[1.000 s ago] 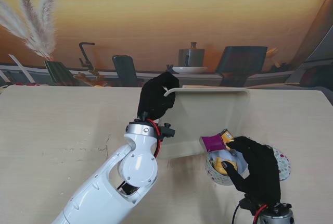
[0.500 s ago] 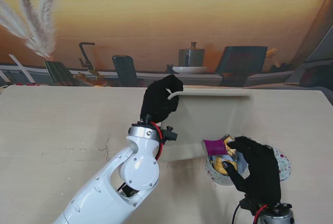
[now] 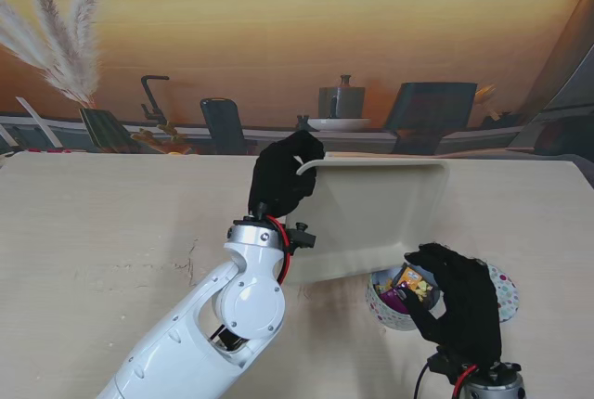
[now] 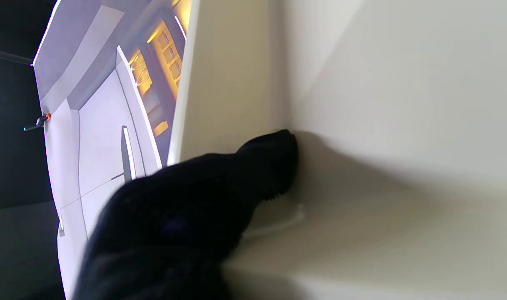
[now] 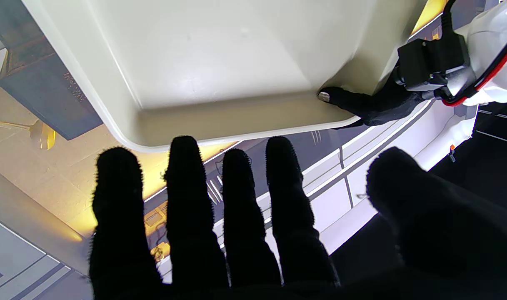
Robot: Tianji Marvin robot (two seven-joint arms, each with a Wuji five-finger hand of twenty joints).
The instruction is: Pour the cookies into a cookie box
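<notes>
My left hand (image 3: 283,176) grips the corner of the cream tray (image 3: 380,218), tilted steeply with its low edge over the cookie box (image 3: 408,302); the wrapped cookies (image 3: 413,283) lie already in the box. My right hand (image 3: 455,302) is held half open above the box rim, not touching it. I judge the pouring nearly done; the next move needs the tray brought level and set down beside the box, without knocking it.

warm amber backdrop glow, evenly lit table (image 3: 102,223) with soft shadows; wrist views sharp, gloved fingers (image 5: 182,187) silhouetted black.
</notes>
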